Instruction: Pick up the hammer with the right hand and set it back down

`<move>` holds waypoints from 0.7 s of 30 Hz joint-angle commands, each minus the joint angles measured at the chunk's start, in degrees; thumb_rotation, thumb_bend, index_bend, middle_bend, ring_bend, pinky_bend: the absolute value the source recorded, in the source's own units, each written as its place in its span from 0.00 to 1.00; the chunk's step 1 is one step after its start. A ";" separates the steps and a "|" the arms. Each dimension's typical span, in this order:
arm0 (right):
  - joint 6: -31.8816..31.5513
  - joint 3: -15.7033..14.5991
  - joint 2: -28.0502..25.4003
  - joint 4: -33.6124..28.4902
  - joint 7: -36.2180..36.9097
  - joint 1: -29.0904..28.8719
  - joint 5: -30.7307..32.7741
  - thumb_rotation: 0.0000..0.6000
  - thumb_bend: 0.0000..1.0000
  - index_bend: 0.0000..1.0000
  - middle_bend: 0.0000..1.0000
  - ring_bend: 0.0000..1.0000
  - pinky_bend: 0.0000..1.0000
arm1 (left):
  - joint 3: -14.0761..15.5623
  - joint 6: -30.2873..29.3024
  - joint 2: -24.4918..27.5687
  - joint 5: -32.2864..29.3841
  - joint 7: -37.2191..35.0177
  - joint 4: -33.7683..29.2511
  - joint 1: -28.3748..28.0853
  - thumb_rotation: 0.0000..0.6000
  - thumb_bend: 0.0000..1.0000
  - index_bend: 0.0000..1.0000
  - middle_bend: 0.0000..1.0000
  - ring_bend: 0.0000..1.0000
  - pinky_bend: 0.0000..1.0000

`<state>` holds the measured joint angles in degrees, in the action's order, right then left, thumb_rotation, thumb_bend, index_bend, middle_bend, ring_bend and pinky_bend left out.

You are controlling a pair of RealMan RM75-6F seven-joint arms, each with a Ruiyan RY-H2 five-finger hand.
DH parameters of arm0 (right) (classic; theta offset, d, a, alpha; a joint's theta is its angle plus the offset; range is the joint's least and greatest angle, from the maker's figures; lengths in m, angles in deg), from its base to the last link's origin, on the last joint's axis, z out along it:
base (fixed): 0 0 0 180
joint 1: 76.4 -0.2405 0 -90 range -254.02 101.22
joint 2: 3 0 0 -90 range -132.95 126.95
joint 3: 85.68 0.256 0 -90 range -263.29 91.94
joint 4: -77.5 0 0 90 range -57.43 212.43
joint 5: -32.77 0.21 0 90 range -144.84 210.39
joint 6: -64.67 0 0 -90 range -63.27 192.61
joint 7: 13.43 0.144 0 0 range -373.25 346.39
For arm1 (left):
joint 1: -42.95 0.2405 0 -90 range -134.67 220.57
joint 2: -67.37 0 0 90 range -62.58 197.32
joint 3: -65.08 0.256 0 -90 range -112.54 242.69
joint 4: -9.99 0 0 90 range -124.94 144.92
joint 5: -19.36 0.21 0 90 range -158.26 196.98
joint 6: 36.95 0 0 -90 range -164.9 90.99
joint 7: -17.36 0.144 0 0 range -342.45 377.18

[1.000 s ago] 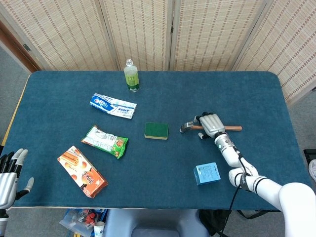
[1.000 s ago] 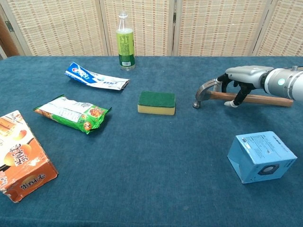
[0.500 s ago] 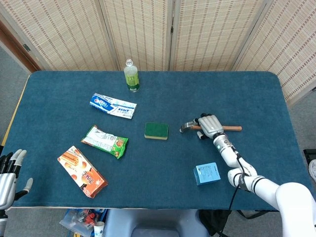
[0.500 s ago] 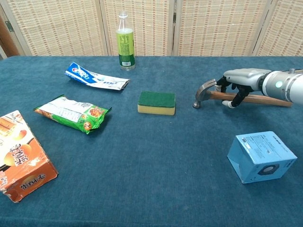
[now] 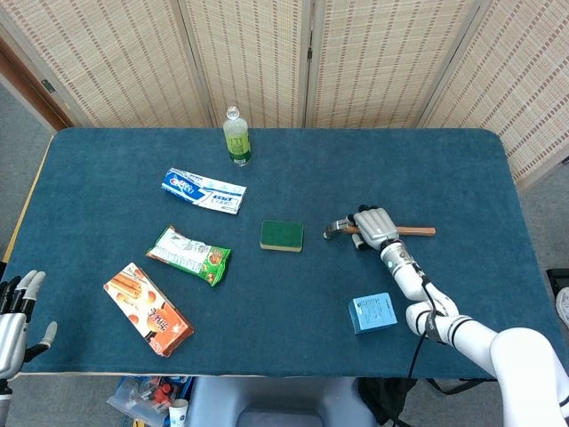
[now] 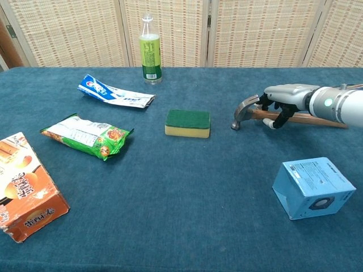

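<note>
The hammer [image 5: 423,231] lies on the blue table to the right of centre, its metal head [image 6: 244,110] pointing left and its wooden handle [image 6: 324,120] pointing right. My right hand [image 5: 376,225] sits over the handle just behind the head, and its fingers [image 6: 276,116] curl down around the wood. The hammer still rests on the cloth. At the lower left edge of the head view, off the table, my left hand [image 5: 12,318] hangs with fingers spread and holds nothing.
A green and yellow sponge [image 6: 188,123] lies left of the hammer head. A blue box [image 6: 313,187] stands in front of my right arm. A green bottle [image 6: 150,51], a toothpaste box [image 6: 116,93], a green snack bag [image 6: 85,136] and an orange box [image 6: 25,187] occupy the left half.
My right hand has settled lower onto the handle and its fingers have curled tighter around it. The hammer has barely shifted. My left hand has barely moved.
</note>
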<state>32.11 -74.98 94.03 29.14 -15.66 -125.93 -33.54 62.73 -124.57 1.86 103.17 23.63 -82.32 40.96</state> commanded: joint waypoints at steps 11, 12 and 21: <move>0.30 -0.01 0.79 1.30 0.24 -0.11 0.18 1.00 0.56 0.46 0.48 0.17 0.20 | -0.08 0.39 -0.31 -0.30 -0.42 0.63 -0.03 1.00 0.35 0.00 0.00 0.00 0.00; 0.24 -0.08 0.87 1.39 0.34 -0.05 0.06 1.00 0.56 0.47 0.49 0.17 0.20 | -0.05 0.41 -0.31 -0.34 -0.42 0.67 0.01 1.00 0.35 0.00 0.00 0.00 0.00; -2.20 -0.54 -0.46 0.11 2.68 1.12 -2.31 1.00 0.66 0.55 0.57 0.27 0.19 | -0.14 0.63 -0.48 -0.64 -0.60 0.95 0.03 1.00 0.35 0.00 0.00 0.00 0.00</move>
<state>30.19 -75.43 93.84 29.52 -13.26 -125.02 -35.55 62.60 -123.93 1.38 102.53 23.04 -81.37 40.99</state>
